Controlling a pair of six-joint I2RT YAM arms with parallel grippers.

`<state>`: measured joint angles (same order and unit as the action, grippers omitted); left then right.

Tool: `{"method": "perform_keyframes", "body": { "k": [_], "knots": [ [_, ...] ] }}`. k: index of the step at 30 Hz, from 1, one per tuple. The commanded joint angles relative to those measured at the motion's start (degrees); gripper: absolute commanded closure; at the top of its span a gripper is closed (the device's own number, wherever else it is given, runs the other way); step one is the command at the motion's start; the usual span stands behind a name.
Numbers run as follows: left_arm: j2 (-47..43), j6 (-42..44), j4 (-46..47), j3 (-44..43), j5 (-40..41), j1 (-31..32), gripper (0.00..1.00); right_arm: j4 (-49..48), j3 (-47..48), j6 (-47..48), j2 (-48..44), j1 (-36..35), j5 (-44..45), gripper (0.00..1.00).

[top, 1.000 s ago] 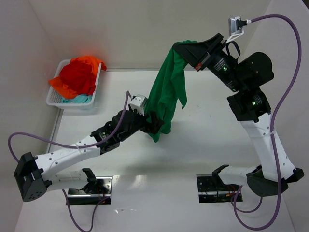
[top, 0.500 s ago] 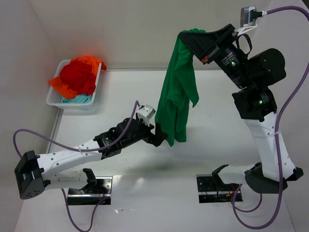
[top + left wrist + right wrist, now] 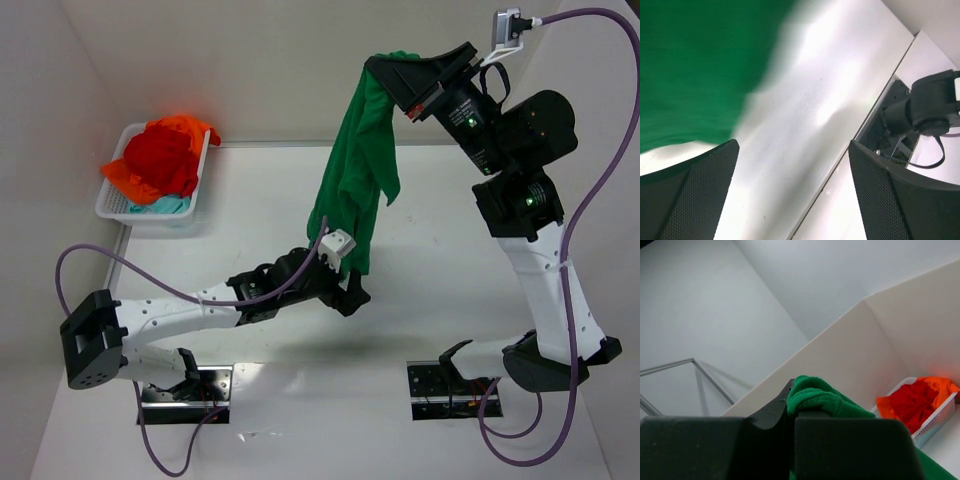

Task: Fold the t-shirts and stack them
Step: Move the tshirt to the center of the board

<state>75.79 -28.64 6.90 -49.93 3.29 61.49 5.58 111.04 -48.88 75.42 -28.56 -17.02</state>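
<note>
My right gripper (image 3: 386, 73) is raised high at the back and shut on the top of the bright green t-shirt (image 3: 356, 170), which hangs down bunched toward the table. The wrist view shows its jaws (image 3: 792, 414) pinching a green fold (image 3: 816, 396). My left gripper (image 3: 354, 297) is open and empty, low over the table just under the shirt's lower hem. In its wrist view the gripper (image 3: 794, 197) has bare table between the fingers, and blurred green cloth (image 3: 690, 65) fills the upper left. A red t-shirt (image 3: 160, 160), an orange one (image 3: 192, 127) and a teal one (image 3: 166, 205) lie heaped in the basket.
The white slotted basket (image 3: 110, 206) stands at the far left by the wall; it also shows in the right wrist view (image 3: 936, 424). White walls enclose the back and sides. The right arm's base mount (image 3: 927, 107) sits at the near table edge.
My left gripper has moved right and nearer, from beside the shirt's lower part to under its hem. The right gripper has shifted slightly and the shirt has swung with it.
</note>
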Motion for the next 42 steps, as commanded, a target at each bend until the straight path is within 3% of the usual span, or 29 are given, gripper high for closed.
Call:
{"method": "perform_keyframes", "body": {
  "k": [1, 7, 13, 20, 23, 26, 31, 33, 35, 38, 39, 42],
  "knots": [
    [-0.99, 0.34, 4.44, -1.57, 1.88, 1.17, 0.03, -2.24, 0.41, 2.03, -1.06, -0.01, 3.21, 1.0],
    [3.22, -6.34, -1.53, -5.7, 24.53, 1.7, 0.03, -4.44, -0.21, 0.02, -2.81, -0.01, 2.16, 1.0],
    [10.34, -12.99, -6.18, -10.18, 37.55, 2.23, 0.04, -4.44, -0.21, -1.21, -6.15, -0.01, 1.37, 1.0],
    [12.09, -15.91, -6.19, -9.04, 42.57, 2.23, 0.07, -3.64, -0.74, -1.38, -7.39, -0.01, 1.29, 1.0],
    [12.62, -13.73, -2.34, -7.99, 41.89, 2.23, 0.13, -4.18, -0.74, -2.61, -7.39, -0.01, -0.38, 1.0],
    [12.02, -8.11, 8.26, -6.24, 34.88, 2.23, 0.14, -4.18, -1.44, -2.62, -7.39, -0.01, 0.14, 1.0],
    [10.87, -1.42, 18.67, -1.67, 15.4, 2.23, 0.13, -2.69, -1.97, -1.48, -7.92, -0.01, 1.28, 1.0],
    [10.87, -0.63, 20.52, -1.66, 11.23, 2.23, 0.15, -2.68, -2.49, -1.48, -8.44, -0.01, 1.89, 1.0],
    [11.4, 0.34, 21.75, -2.27, 5.78, 2.23, 0.26, -2.68, -3.11, -1.48, -8.44, -0.01, 2.42, 1.0],
    [11.93, 0.87, 21.76, -3.59, 2.78, 2.23, 0.52, -2.07, -3.64, -0.95, -8.97, -0.01, 3.48, 1.0],
    [11.93, 0.87, 22.28, -3.59, 2.17, 2.23, 0.73, -2.07, -3.64, -0.43, -8.97, -0.01, 3.48, 1.0],
    [11.23, 0.34, 22.28, -3.59, 3.38, 2.23, 1.0, -1.54, -3.64, 0.19, -8.97, -0.01, 4.53, 1.0]
  ]
}}
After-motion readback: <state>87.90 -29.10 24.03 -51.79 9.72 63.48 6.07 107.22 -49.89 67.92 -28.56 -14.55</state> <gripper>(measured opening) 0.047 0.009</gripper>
